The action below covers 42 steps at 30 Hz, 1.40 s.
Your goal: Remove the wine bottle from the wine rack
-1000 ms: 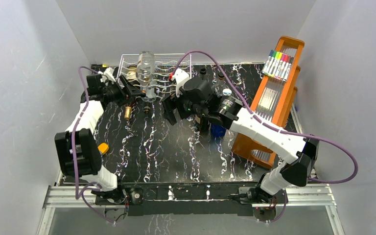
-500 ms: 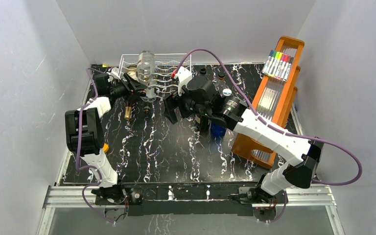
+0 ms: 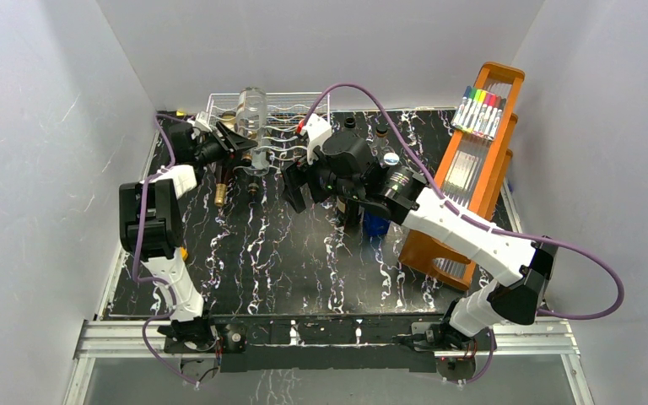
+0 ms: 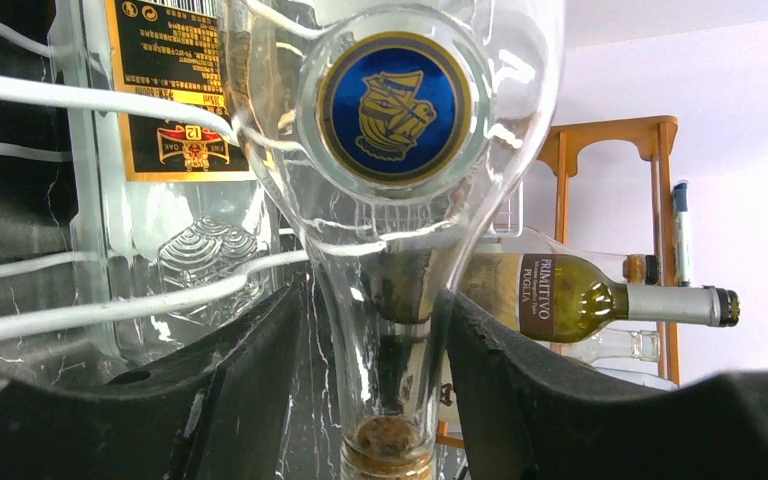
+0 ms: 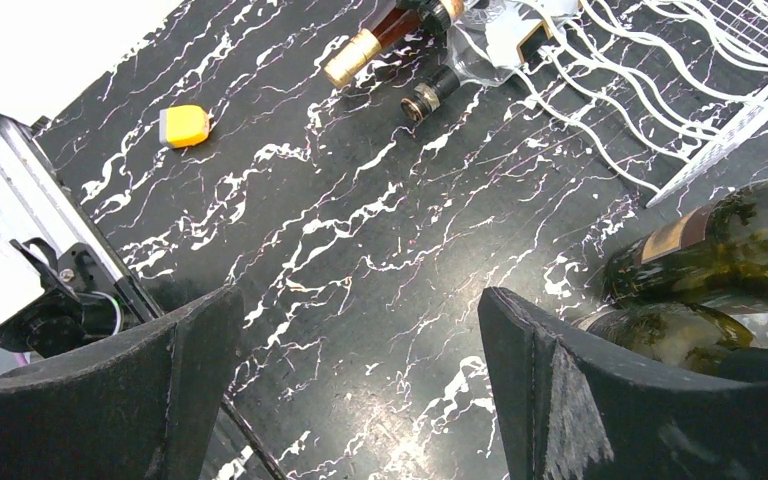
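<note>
**A:** Left gripper (image 4: 372,300) has pushed in over the last second, and its spread fingers now straddle the neck of the wine bottle (image 4: 395,110).

**B:** The bottle's still cradled in the wine rack (image 3: 291,114) at the table's (image 3: 304,253) far edge. Lined up, I'd say, not yet gripped.

**A:** The wrist view shows slim gaps beside the neck, which the overhead view hides.

**B:** Right gripper (image 5: 360,300) hangs wide apart, empty.

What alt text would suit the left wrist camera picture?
A clear glass wine bottle with a round blue-and-gold emblem fills the view, its corked neck between the black fingers of the open left gripper. White wires of the metal wine rack cross it; a standing green glass bottle appears sideways at right, before an orange wooden rack.
</note>
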{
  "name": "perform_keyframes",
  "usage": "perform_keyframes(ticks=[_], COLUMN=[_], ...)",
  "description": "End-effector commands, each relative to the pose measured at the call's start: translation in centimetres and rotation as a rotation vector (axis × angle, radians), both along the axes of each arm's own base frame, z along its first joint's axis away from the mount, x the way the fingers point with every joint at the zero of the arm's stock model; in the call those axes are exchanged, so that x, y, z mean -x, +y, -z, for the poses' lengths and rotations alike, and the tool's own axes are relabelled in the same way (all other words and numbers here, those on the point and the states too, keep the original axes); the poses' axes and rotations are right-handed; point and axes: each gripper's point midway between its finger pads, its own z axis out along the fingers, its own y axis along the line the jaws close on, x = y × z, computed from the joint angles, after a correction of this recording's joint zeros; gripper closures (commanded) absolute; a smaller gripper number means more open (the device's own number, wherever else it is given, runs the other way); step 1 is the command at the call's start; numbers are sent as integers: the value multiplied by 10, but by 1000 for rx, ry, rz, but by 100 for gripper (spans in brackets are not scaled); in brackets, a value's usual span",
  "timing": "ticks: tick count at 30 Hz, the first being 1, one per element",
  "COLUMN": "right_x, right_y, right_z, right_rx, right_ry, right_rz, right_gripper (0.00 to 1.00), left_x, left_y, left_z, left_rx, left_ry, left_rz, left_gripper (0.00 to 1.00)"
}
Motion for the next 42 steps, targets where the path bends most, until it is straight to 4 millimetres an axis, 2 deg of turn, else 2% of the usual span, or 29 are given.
perform_keyframes(ticks=[1, 6, 10, 15, 17, 22, 31, 42], right_x=[-3, -2, -2, -1, 0, -1, -2, -6], right_y=[-1, -3, -5, -5, -6, -12, -13, -9], right_z=[-33, -35, -36, -36, -40, -40, -41, -35], right_rx=[-86, -89, -91, -93, -107, -105, -112, -92], right_ry=[-61, -62, -66, -59, -62, -80, -92, -104], right_rz=[18, 20, 27, 24, 23, 45, 51, 47], right_gripper=[2, 2, 2, 2, 2, 2, 2, 2], left_x=[-9, -11, -11, -6, -1, 11, 44, 85], left_y=[-5, -11, -13, -16, -18, -16, -14, -21], left_z=[-27, -24, -30, -46, -62, -84, -121, -142], left_rx=[16, 38, 60, 85, 97, 127, 122, 99], left_ry=[-81, -74, -83, -120, -150, -189, -256, -266], left_rz=[19, 37, 46, 67, 79, 86, 118, 174], left_gripper=[48, 46, 54, 72, 79, 100, 100, 100])
